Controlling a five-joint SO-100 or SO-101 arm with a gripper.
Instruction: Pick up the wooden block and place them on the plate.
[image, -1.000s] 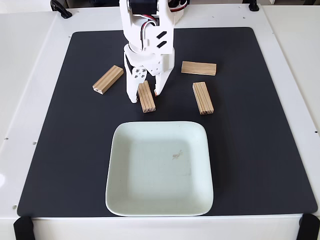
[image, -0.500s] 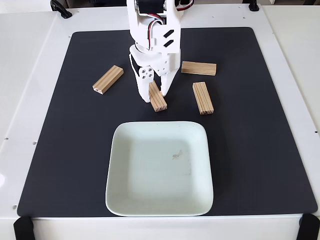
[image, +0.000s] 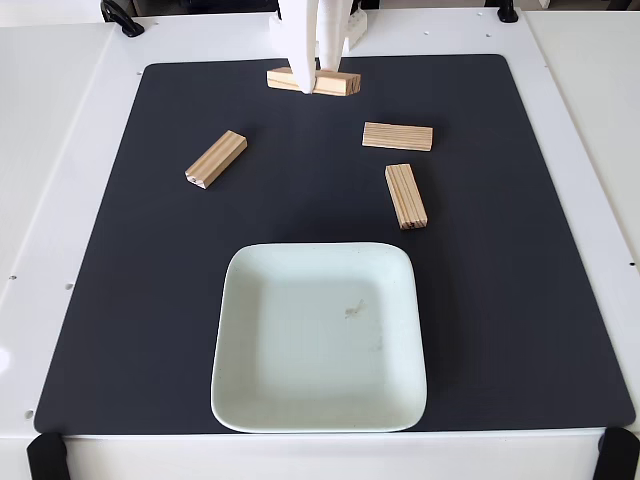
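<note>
My white gripper (image: 314, 88) comes in from the top edge of the fixed view, shut on a wooden block (image: 341, 82). The block lies crosswise between the fingers and sticks out on both sides, over the far part of the mat. Three more wooden blocks lie on the mat: one angled at the left (image: 216, 158), one lying crosswise at the right (image: 397, 136), and one lengthwise just below it (image: 405, 196). The pale mint plate (image: 300, 385) sits near the front of the mat with only a faint smudge in its middle.
A black mat (image: 520, 300) covers most of the white table (image: 60, 200). Black clamps sit at the front corners (image: 46, 456) (image: 616, 454) and at the back edge (image: 122, 18).
The gripper has closed on the block that lay behind the plate and carried it up toward the far edge. The block now sits crosswise. The other blocks and the plate have not moved.
</note>
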